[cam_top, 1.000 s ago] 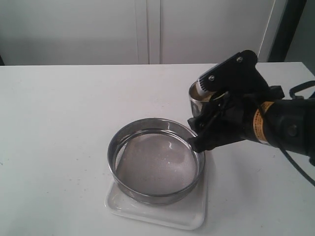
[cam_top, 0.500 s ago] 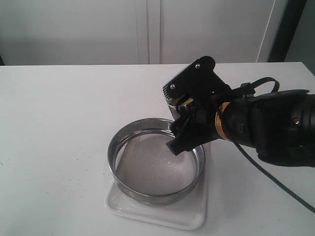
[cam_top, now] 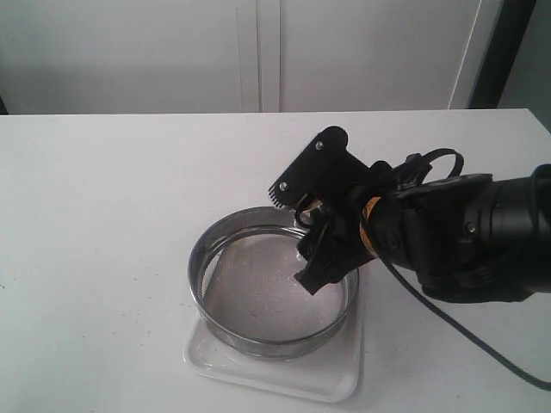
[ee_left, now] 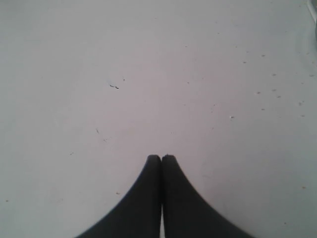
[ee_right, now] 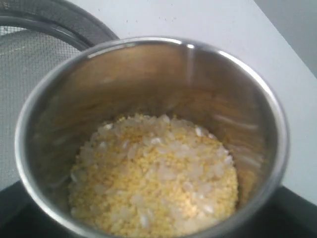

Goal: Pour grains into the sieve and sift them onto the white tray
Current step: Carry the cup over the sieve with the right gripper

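Sieve point(cam_top: 205, 258): on white tray point(cam_top: 337, 379), lower centre of exterior frame.
Right tool point(cam_top: 308, 225): clamped on steel cup point(ee_right: 148, 69), above the sieve's upper-right rim.
Grains point(ee_right: 153, 173): in the cup, yellow and whitish mixed.
Left tool point(ee_left: 161, 159): fingers together, above desk point(ee_left: 148, 74).

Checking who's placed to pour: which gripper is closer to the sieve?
Right. The right gripper holds the cup of grains over the sieve at its rim; the left gripper, shut, hovers over the table, with no sieve in its view.
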Robot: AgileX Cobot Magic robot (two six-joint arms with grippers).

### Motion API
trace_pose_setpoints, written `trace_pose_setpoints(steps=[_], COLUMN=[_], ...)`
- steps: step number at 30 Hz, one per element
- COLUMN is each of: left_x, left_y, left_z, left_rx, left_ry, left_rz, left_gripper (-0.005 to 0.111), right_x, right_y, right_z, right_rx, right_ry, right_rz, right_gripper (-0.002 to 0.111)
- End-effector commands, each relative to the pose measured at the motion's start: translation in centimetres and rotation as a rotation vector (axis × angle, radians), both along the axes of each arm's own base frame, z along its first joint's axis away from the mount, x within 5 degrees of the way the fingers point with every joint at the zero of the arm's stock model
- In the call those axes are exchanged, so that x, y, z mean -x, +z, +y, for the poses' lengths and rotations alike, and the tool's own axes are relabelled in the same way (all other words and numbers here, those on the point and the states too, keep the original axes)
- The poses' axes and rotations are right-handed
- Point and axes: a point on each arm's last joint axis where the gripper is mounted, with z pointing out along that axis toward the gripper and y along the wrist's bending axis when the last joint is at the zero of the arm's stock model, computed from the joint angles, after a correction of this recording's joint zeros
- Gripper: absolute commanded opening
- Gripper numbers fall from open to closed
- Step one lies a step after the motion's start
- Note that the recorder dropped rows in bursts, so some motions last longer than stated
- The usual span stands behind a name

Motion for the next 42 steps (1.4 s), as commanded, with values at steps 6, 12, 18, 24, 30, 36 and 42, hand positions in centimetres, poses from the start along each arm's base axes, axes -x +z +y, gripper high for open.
trace_pose_setpoints(steps=[6, 12, 18, 24, 30, 36, 42], left_x=[0.0, 0.0, 0.0, 0.0, 0.0, 0.0, 0.0], left_y=[-0.1, -0.1, -0.1, -0.1, -0.1, -0.1, -0.1], left_z=[-0.1, -0.1, -0.1, -0.1, -0.1, -0.1, -0.1], left_rx=[0.014, 0.014, 0.014, 0.014, 0.014, 0.014, 0.014], left_ry=[0.0, 0.0, 0.0, 0.0, 0.0, 0.0, 0.0], left_rz=[-0.003, -0.003, -0.003, -0.003, -0.003, -0.003, -0.003], left_gripper=[0.0, 0.0, 0.0, 0.0, 0.0, 0.0, 0.0], right_x=[-0.1, -0.2, -0.3, -0.3, -0.9, -1.9, -1.9], right_y=[-0.6, -1.0, -1.0, -1.0, -1.0, -1.1, -1.3], right_z=[0.5, 0.4, 0.4, 0.6, 1.1, 1.8, 1.8], right_rx=[0.169, 0.227, 0.231, 0.23, 0.258, 0.333, 0.398], right_ry=[0.061, 0.072, 0.075, 0.099, 0.112, 0.128, 0.154], right_rz=[-0.034, -0.034, -0.038, -0.044, -0.063, -0.083, -0.09], right_gripper=[0.0, 0.0, 0.0, 0.0, 0.0, 0.0, 0.0])
